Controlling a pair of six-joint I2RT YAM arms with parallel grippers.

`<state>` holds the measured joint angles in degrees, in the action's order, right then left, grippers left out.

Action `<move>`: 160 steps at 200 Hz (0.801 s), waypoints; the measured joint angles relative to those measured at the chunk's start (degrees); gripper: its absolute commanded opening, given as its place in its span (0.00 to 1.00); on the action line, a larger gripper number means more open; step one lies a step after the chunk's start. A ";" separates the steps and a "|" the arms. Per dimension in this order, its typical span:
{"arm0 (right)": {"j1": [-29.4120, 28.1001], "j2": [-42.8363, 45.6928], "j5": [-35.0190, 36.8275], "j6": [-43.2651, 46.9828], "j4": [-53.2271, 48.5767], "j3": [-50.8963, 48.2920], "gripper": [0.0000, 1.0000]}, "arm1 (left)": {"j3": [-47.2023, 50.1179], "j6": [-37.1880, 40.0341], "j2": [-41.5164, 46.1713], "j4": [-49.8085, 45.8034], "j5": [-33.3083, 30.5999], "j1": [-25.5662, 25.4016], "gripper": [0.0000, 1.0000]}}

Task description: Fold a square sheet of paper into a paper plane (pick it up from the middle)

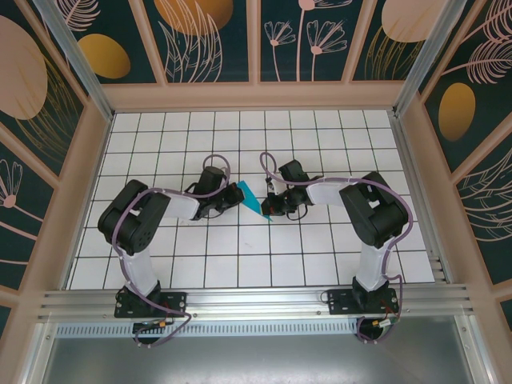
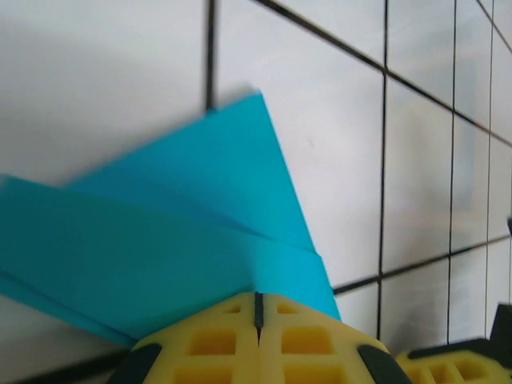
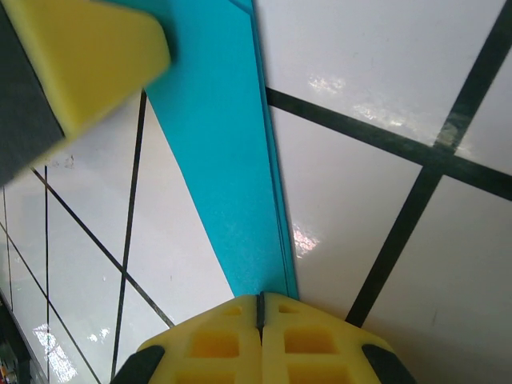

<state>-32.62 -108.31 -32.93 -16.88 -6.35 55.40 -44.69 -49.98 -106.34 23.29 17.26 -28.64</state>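
While L fingers (image 2: 216,344), R fingers (image 3: 216,344) pinch it, 1 paper plane (image 1: 254,200) bridges them.

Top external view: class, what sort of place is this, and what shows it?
Likely a robot test booth: a left arm and right arm bolted at a white gridded table, leaf-patterned panels walling it in, folded teal paper between them.

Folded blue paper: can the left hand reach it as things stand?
Very likely yes: the left hand looks shut on an edge of the folded blue paper, and the right hand pinches its other end.
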 measured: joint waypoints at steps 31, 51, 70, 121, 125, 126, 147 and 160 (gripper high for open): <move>0.00 -0.07 0.02 -0.02 0.00 0.00 0.04 | 0.00 1.31 0.00 0.00 -0.39 2.80 0.06; 0.00 -0.09 0.02 -0.04 0.00 0.00 0.04 | 0.57 2.21 0.11 0.59 -0.35 4.66 0.06; 0.00 -0.11 0.02 -0.17 0.00 0.00 0.04 | 1.01 2.80 0.20 1.18 0.28 6.40 0.06; 0.00 -0.11 0.04 -0.20 0.13 -0.07 0.04 | 1.20 4.90 0.46 1.40 -0.13 9.51 0.08; 0.00 -0.11 0.04 -0.20 0.13 -0.07 0.04 | 1.20 5.11 0.57 1.31 -0.39 9.84 0.08; 0.00 -0.11 0.04 -0.20 0.13 -0.07 0.04 | 1.20 5.27 0.63 1.22 -0.50 9.97 0.08; 0.00 -0.09 0.04 -0.20 0.26 -0.15 0.04 | 1.20 6.49 1.92 -0.55 -1.49 11.72 0.09; 0.00 -0.07 0.02 -0.20 0.33 -0.17 0.04 | 1.20 6.60 3.50 -1.29 -1.29 12.26 0.10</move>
<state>-32.62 -108.38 -32.91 -17.08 -6.02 55.22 -43.48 -43.38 -102.85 22.00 15.97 -16.38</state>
